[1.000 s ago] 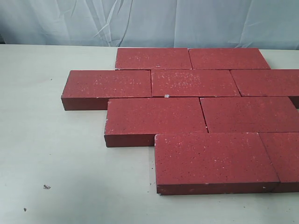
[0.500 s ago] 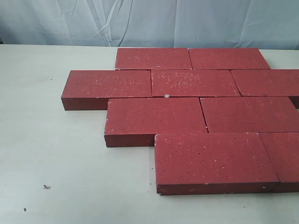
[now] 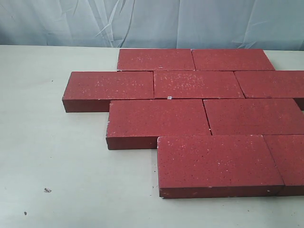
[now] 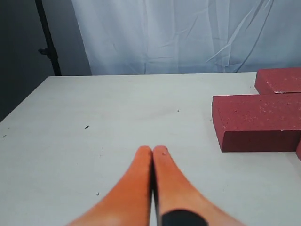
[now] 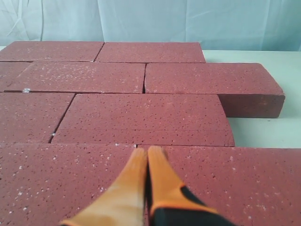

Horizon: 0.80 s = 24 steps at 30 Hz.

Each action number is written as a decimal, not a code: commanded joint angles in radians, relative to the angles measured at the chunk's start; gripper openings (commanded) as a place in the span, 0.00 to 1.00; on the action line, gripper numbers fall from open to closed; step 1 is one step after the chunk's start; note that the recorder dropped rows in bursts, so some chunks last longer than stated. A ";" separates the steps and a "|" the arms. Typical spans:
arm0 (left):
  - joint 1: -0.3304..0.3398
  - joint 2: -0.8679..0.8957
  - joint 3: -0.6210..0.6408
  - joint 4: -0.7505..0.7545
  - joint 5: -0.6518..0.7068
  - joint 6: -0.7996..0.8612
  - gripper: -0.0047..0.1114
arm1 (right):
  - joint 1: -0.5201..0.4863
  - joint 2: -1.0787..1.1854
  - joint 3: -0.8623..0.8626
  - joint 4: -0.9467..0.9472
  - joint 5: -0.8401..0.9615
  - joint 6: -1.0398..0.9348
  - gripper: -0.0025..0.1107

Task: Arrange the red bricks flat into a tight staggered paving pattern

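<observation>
Left gripper (image 4: pixel 153 151): orange fingers (image 4: pixel 134 181) pressed together, nothing between them. The tips are over bare table (image 4: pixel 94 117), with the end of one brick off to the side and well apart from them.

Right gripper (image 5: pixel 143 151): fingers likewise together and empty. The tips are over the top face of a brick; they are well above it, not touching.

Red bricks (image 3: pixel 199 84), exterior view: nine lie flat, filling the centre and right of the frame. They sit in four rows — two at the top, then three, two and two — and each row is offset sideways from the next, with the joints closed up. The right-hand bricks of the second and bottom rows run off the frame edge.

A small pale chip (image 3: pixel 169 98) sits at one seam, mid-frame. A dark speck (image 3: pixel 47 190) lies on the table, lower left. A pale curtain (image 3: pixel 71 23) spans the top.
</observation>
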 commanded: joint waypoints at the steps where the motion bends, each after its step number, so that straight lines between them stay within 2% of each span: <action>1: 0.001 -0.041 0.082 -0.002 -0.060 -0.002 0.04 | -0.005 -0.006 0.002 -0.006 -0.011 0.000 0.02; 9: 0.001 -0.041 0.179 -0.012 -0.122 -0.002 0.04 | -0.005 -0.006 0.002 -0.006 -0.013 0.000 0.02; 24: 0.001 -0.041 0.179 -0.051 -0.125 -0.002 0.04 | -0.005 -0.006 0.002 -0.006 -0.013 0.000 0.02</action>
